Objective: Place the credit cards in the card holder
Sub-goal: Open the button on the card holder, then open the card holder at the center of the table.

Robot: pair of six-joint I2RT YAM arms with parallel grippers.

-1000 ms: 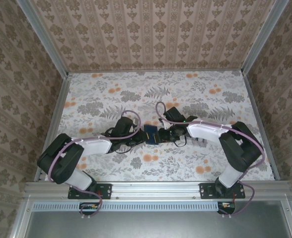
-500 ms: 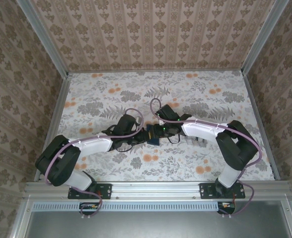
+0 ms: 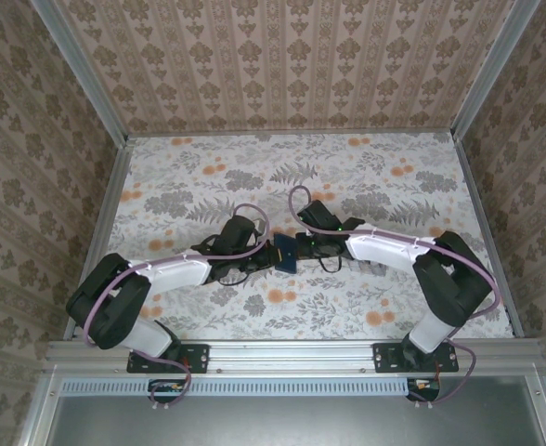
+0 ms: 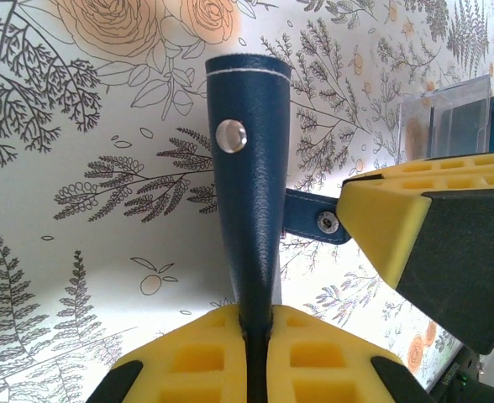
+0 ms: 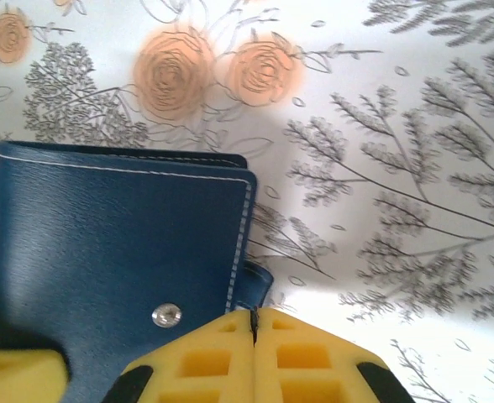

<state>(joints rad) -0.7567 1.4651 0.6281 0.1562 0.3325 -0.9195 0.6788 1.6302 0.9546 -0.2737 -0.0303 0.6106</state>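
Note:
The card holder (image 4: 251,210) is a dark navy wallet with a silver snap, held upright and edge-on off the floral table. My left gripper (image 4: 254,317) is shut on its lower edge. In the right wrist view the card holder (image 5: 121,243) shows its broad face, and my right gripper (image 5: 254,315) is shut on the small strap tab (image 5: 254,290) at its side. A yellow finger (image 4: 415,214) of the right gripper shows beside that tab in the left wrist view. A clear plastic box with a greenish edge lies behind it. From above, both grippers meet at the card holder (image 3: 285,253) mid-table.
The floral table (image 3: 301,167) is walled in by patterned panels at the back and both sides. A metal rail (image 3: 292,351) runs along the near edge by the arm bases. Open room lies toward the back of the table.
My right gripper has gone from partly open to shut on the card holder's strap tab. The left gripper has kept its grip, and the wallet has barely moved.

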